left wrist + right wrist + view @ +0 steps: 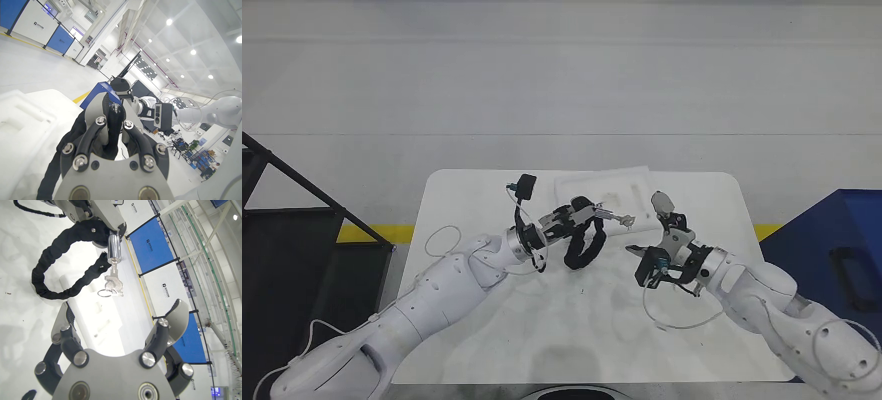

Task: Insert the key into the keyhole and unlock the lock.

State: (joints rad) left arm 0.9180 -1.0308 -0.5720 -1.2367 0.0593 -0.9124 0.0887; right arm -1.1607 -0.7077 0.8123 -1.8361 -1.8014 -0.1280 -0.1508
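Note:
My left gripper [587, 212] is shut on the chrome lock cylinder [114, 250], holding it above the table's middle. The key [114, 283] sits in the keyhole with its bow and ring [103, 293] hanging free. The lock's black fabric-covered cable [582, 250] loops down from the cylinder, and its frayed end [102, 256] lies close beside the cylinder. In the left wrist view the left gripper [113, 102] pinches the black-sheathed lock end [115, 108]. My right gripper [122, 311] is open, a short way from the key and touching nothing; in the top view the right gripper [639, 256] sits right of the loop.
A white foam tray [607, 190] lies at the back of the white table [492, 340], just behind the lock. A thin cable loop [682, 322] trails from the right arm over the table. A blue barrier [842, 230] stands off the table's right side.

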